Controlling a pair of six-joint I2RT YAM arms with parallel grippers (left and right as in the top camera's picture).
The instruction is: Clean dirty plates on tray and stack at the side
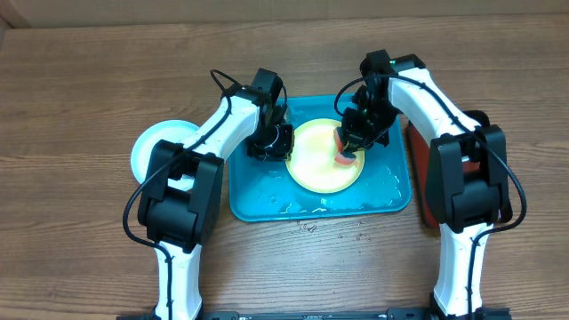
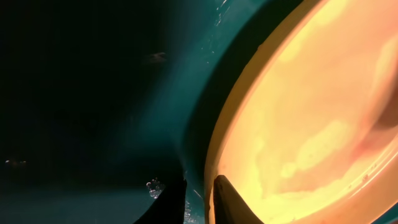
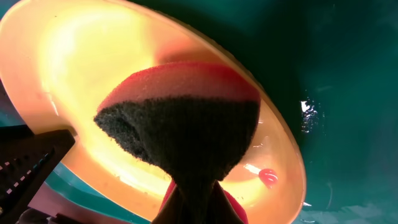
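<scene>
A pale yellow plate (image 1: 313, 160) lies on the teal-blue tray (image 1: 258, 200). My left gripper (image 1: 271, 142) is at the plate's left rim. In the left wrist view its two fingertips (image 2: 200, 186) straddle the plate's rim (image 2: 214, 155) with a narrow gap, one over the plate (image 2: 298, 124) and one over the tray (image 2: 149, 124). My right gripper (image 1: 348, 147) is shut on a red sponge with a dark scrub face (image 3: 180, 118), which it presses onto the plate (image 3: 81, 68). A red sauce drop (image 3: 267, 177) sits near the rim. A light cyan plate (image 1: 153, 147) rests on the table to the left.
Water drops and wet streaks cover the tray floor (image 1: 356, 203). A dark red-brown tray (image 1: 414, 169) lies to the right of the teal one, mostly under my right arm. Wet spots (image 1: 307, 227) mark the wooden table in front of the tray.
</scene>
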